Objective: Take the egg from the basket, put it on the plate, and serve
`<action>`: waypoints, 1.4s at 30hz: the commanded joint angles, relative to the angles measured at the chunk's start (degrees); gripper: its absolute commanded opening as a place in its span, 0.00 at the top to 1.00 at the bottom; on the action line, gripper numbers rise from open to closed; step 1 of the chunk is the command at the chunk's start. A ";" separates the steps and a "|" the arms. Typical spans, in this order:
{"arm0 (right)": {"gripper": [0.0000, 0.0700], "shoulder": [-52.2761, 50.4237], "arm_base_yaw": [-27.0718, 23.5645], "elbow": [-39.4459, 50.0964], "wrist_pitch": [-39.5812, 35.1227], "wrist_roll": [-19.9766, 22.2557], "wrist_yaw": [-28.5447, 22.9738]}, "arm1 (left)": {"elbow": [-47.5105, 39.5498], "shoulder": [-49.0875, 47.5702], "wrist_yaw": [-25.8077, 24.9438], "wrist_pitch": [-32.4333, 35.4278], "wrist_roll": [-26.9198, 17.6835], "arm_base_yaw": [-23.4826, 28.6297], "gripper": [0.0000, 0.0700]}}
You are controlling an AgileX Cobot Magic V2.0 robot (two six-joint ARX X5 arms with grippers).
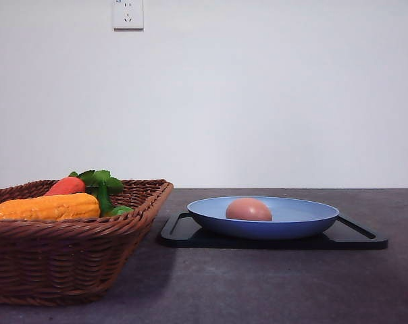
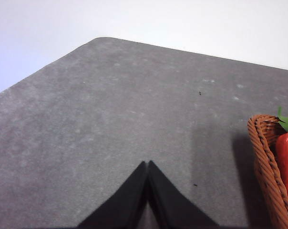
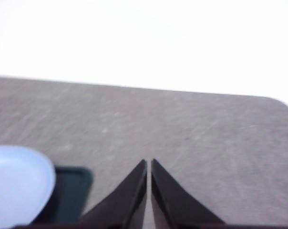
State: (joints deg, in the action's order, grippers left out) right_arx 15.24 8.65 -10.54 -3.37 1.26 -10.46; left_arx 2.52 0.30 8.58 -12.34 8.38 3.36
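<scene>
Brown egg (image 1: 248, 210) lies in the blue plate (image 1: 305, 219) on a black tray (image 1: 356, 237), just beside the basket (image 1: 69, 260) rim. Both the left gripper (image 2: 148, 164) and right gripper (image 3: 149, 163) are closed, empty, over bare grey table (image 1: 271, 290).

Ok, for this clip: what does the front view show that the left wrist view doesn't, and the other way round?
Front view alone: the egg lying in the blue plate, the plate resting on a black tray, a corn cob in the basket, and a wall socket.

Left wrist view alone: the left end effector, fingers together and holding nothing, above bare table.

Shared: the basket, the carrot with its green leaves, the grey table and the white wall.
</scene>
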 commanded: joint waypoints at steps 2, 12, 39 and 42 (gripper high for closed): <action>1.00 -3.61 -3.43 2.36 -0.88 -0.98 2.07 | -0.59 -0.13 -0.02 -2.91 0.22 0.11 1.00; 1.00 -11.69 -8.18 9.99 3.42 -5.58 9.13 | -0.59 -0.13 -0.02 -2.91 0.22 0.11 1.00; 1.00 -12.43 -7.87 9.83 8.96 -10.21 16.22 | -0.59 -0.13 -0.02 -2.89 0.24 0.11 1.00; 1.00 -12.43 -7.87 9.83 8.96 -10.21 16.22 | -0.59 -0.13 -0.02 -2.89 0.24 0.11 1.00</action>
State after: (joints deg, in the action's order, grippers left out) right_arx 2.79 0.71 -0.91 6.17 -8.05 5.93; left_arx 2.52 0.30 8.58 -12.36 8.49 3.36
